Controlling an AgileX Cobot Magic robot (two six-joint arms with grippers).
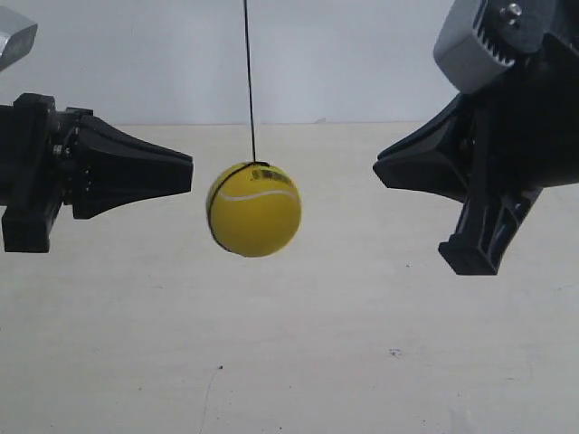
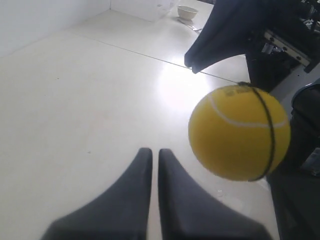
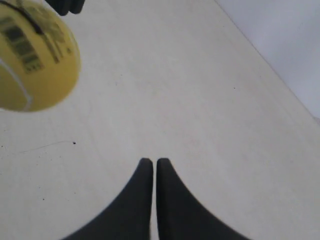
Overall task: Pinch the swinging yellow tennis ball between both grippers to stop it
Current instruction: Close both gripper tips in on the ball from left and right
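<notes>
One yellow ball (image 1: 254,210) hangs on a thin dark string (image 1: 249,81) above a pale table (image 1: 289,362). It is up in the air and does not touch the table. The ball has a white curvy line, a dark band round it and some small black letters. In the exterior view it hangs between two black pointy ends that face each other. The gripper at the exterior view's left (image 1: 191,172) is just beside the ball, and the gripper at the exterior view's right (image 1: 376,172) is farther off. Neither one touches the ball. The one at that view's right has a grey ribbed box (image 1: 470,45) on top. In the left wrist view, the left gripper (image 2: 154,152) has its two fingers squeezed close, with only a thin crack between them, and it holds nothing. The ball (image 2: 239,132) hangs ahead of the tips and off to one side. The black tip of the right gripper (image 2: 192,64) shows beyond it. Far back sits a little white bowl (image 2: 187,11). In the right wrist view, the right gripper (image 3: 151,161) is pinched closed too and holds nothing. The ball (image 3: 35,55) floats ahead of it, to one side.
</notes>
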